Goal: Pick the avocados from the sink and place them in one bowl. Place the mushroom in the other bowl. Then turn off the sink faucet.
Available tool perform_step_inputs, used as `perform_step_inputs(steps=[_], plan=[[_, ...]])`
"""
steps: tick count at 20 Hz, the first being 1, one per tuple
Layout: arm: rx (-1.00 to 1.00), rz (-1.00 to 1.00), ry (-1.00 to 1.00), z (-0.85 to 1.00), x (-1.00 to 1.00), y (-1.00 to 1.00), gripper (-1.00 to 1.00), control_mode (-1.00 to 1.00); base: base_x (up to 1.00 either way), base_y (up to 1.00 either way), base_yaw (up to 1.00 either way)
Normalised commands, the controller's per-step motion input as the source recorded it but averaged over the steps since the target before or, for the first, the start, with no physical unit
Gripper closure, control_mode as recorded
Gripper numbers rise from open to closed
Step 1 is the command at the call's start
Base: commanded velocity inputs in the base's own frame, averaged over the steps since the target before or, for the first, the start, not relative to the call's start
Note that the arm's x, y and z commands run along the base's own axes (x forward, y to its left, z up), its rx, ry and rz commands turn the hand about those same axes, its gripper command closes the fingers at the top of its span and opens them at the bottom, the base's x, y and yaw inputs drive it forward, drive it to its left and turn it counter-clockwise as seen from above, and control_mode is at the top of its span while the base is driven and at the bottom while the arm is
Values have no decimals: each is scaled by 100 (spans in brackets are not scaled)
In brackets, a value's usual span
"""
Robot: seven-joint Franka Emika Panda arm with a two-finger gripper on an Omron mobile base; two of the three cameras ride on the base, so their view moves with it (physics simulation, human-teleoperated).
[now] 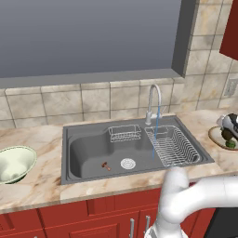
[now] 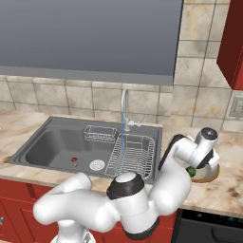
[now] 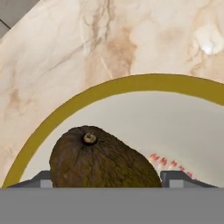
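My gripper [image 3: 107,179] hangs over the shallow tan bowl [image 3: 87,94] on the counter right of the sink [image 1: 83,153]. Its two fingertips sit tight against the sides of the dark olive-brown avocado [image 3: 103,159], which fills the gap between them just above the bowl's pale inside. The bright green avocado [image 1: 231,144] lies in the same bowl [image 1: 214,136] beside the hand. On the sink floor near the round drain lies the tiny reddish-brown mushroom [image 1: 106,165]. From the chrome faucet [image 1: 153,100] a thin blue stream of water runs down. Left of the sink stands the pale green-cream bowl [image 1: 14,162].
A wire dish rack [image 1: 174,146] fills the right part of the basin and a small wire basket [image 1: 124,134] hangs at its back. A tiled wall and a window ledge rise behind the counter. Red cabinet doors run below, and a red wall cabinet [image 1: 230,28] hangs at the upper right.
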Motion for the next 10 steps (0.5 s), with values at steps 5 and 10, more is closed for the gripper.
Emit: perform_step_inputs(steps=[5,10], plan=[[1,1,5,-7,17,-25,-100,-100,0,0,0],[1,0,0,31,-41,-43,-100,-100,0,0,0]])
